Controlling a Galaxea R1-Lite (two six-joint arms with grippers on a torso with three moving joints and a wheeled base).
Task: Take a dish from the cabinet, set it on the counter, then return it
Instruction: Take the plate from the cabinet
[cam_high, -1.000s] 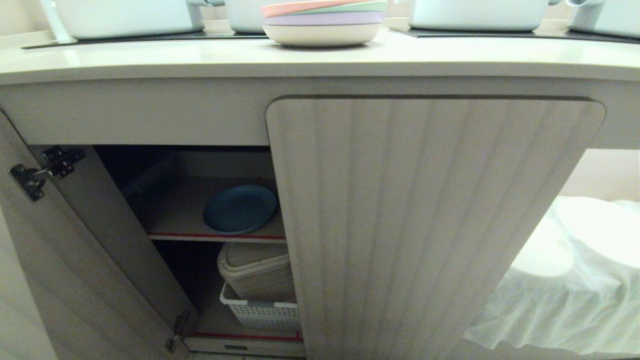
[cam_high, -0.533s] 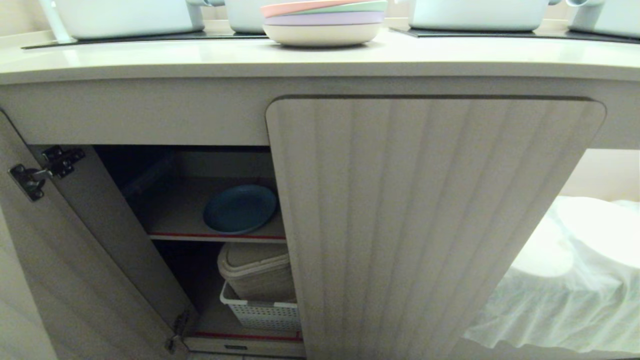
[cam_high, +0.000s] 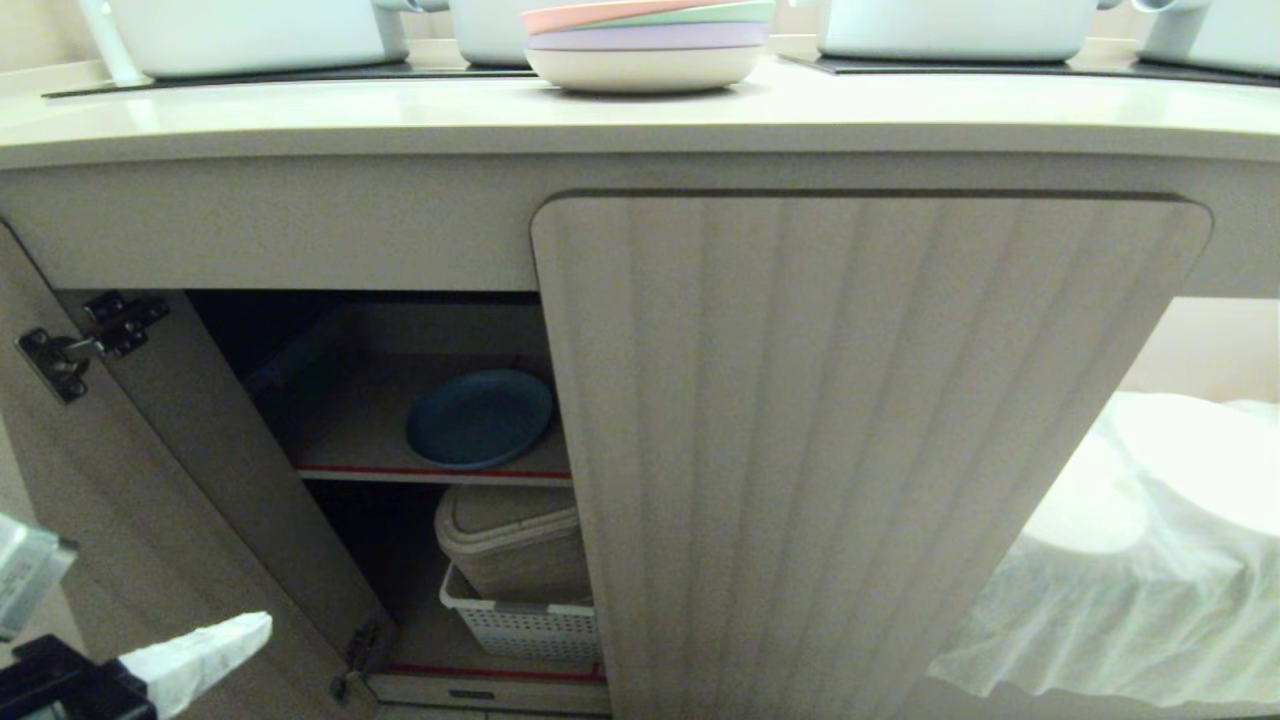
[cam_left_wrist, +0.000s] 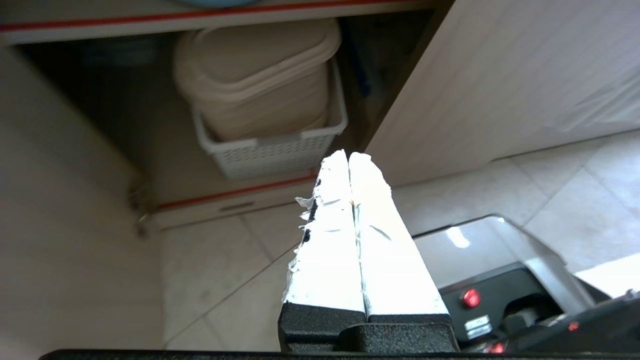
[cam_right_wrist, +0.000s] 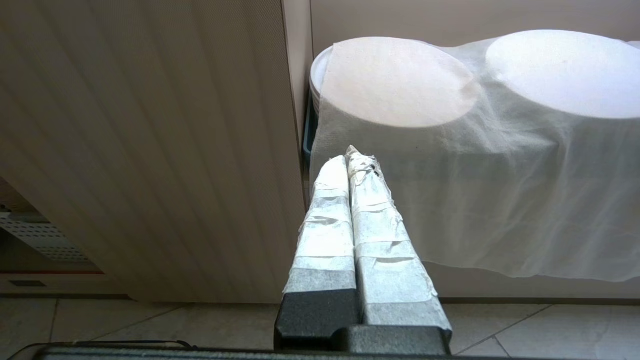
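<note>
On cabinet shelf, blue dish, well above left gripper (fingers pressed together, empty)

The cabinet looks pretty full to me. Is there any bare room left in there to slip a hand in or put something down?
On the inner shelf, the stretch left of the blue dish is bare, running to the side wall. Below it is crowded: a beige bin in a white basket fills the right, leaving only a dark gap toward the open door.
</note>
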